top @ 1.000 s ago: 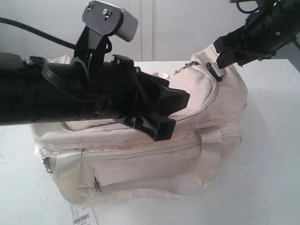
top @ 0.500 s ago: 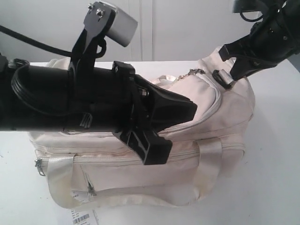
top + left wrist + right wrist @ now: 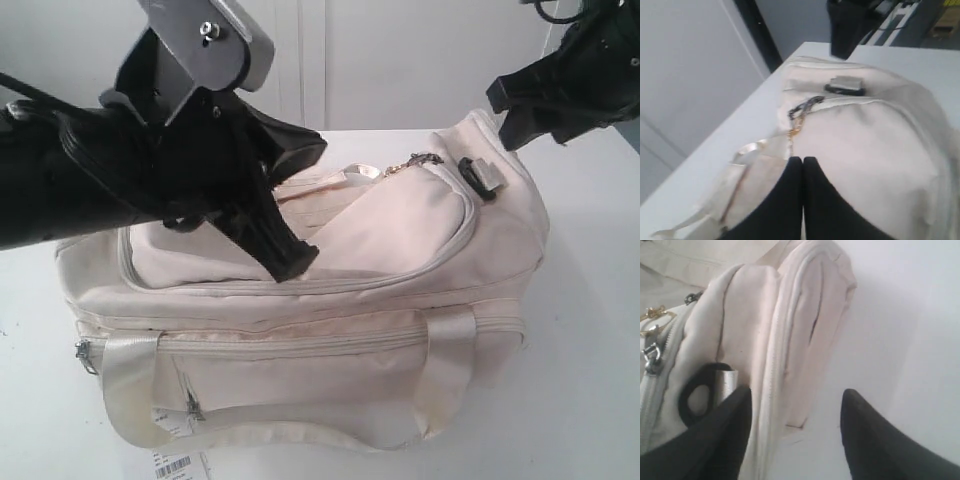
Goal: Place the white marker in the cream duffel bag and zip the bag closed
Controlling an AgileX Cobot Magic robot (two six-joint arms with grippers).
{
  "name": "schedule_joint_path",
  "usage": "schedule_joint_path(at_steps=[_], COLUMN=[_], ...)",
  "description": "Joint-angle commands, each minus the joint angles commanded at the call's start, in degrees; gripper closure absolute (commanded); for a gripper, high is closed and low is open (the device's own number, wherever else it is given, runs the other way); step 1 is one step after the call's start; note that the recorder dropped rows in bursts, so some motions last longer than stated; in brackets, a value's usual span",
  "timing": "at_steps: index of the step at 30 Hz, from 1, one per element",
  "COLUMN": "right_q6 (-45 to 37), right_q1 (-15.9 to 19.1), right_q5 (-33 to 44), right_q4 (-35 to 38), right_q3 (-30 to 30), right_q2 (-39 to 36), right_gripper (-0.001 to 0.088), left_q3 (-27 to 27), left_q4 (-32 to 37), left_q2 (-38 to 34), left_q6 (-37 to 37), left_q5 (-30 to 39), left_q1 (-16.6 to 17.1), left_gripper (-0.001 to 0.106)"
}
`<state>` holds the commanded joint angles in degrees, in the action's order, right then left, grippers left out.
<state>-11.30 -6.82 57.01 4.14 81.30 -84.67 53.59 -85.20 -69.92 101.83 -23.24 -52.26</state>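
We cannot see the marker, so we judge it inside the bag [image 3: 400, 230], zip pull [image 3: 415, 162] at its right end. Left claw [image 3: 803, 160] is closed on nothing; right claw [image 3: 797, 392] gapes beside the buckle [image 3: 480, 177]. Lift both straight up, avoiding snags.

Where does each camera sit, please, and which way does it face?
Exterior: off the arms, facing the cream duffel bag's long side; left arm and right arm show.
Left wrist: on the left arm, along the shut left gripper toward the zip pull.
Right wrist: past the open right gripper onto the bag's end.
Shared: the black buckle.
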Motion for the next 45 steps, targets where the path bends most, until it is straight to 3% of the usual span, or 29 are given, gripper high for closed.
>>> schedule_joint_path(at_steps=[3, 5, 6, 11, 14, 19, 22, 24, 27, 32, 35, 36, 38, 41, 45], right_q6=[-1.5, -2.3, -2.7, -3.5, -3.6, -3.9, -3.9, -3.9, -4.0, -4.0, -4.0, -4.0, -4.0, -4.0, -6.0], right_q1=[0.0, 0.0, 0.0, 0.0, 0.0, 0.0, 0.0, 0.0, 0.0, 0.0, 0.0, 0.0, 0.0, 0.0, 0.0], right_q5=[1.0, 1.8, 2.3, 3.0, 3.0, 3.1, 2.2, 1.1, 0.6, 1.3, 1.3, 1.3, 1.2, 1.2, 1.6], right_q4=[0.1, 0.3, 0.5, 1.7, 4.5, 5.5, 7.9, 9.9, 10.7, 10.7, 10.8, 10.8, 10.8, 10.8, 8.0], right_q3=[0.0, 0.0, 0.0, -0.1, -0.1, -0.1, -0.1, -0.1, -0.1, -0.1, -0.1, -0.1, -0.1, -0.1, -0.1], right_q2=[1.7, 2.4, 2.7, 3.4, 3.4, 3.6, 3.6, 3.6, 3.6, 3.6, 3.6, 3.6, 3.6, 3.6, 3.6], right_gripper=[0.0609, 0.0823, 0.0865, 0.0868, 0.0868, 0.0868, 0.0868, 0.0868, 0.0868, 0.0868, 0.0868, 0.0868, 0.0868, 0.0868, 0.0868], left_q3=[2.6, 4.9, 5.4, 6.5, 6.5, 6.5, 6.7, 7.2, 7.8, 8.1, 8.4, 8.6, 8.5, 8.5, 8.5], left_q4=[-6.8, -14.8, -14.8, -14.8, -14.8, -2.3, -1.5, -1.5, -0.8, -1.3, -0.9, -0.1, 2.1, 9.4, 28.4], left_q2=[0.0, -0.1, -0.1, 1.3, 1.3, 1.3, 2.1, 2.5, 2.5, 0.2, -1.1, -1.6, -2.1, -2.4, -1.6], left_q6=[7.7, 14.7, 16.5, 16.6, 19.5, 19.5, 16.6, 8.0, -2.9, -5.9, -3.8, -2.5, -4.2, -17.3, -42.5], left_q5=[3.2, 3.9, 4.0, 7.6, 6.1, -3.5, -2.5, 2.8, 21.1, 50.7, 74.3, 82.5, 91.3, 89.9, 83.8], left_q1=[2.8, 5.7, 7.2, 12.6, 15.8, 21.4, 24.7, 27.1, 32.4, 41.5, 46.8, 48.1, 49.0, 49.0, 49.1], left_gripper=[0.105, 0.105, 0.105, 0.105, 0.105, 0.105, 0.105, 0.105, 0.105, 0.105, 0.105, 0.105, 0.105, 0.105, 0.105])
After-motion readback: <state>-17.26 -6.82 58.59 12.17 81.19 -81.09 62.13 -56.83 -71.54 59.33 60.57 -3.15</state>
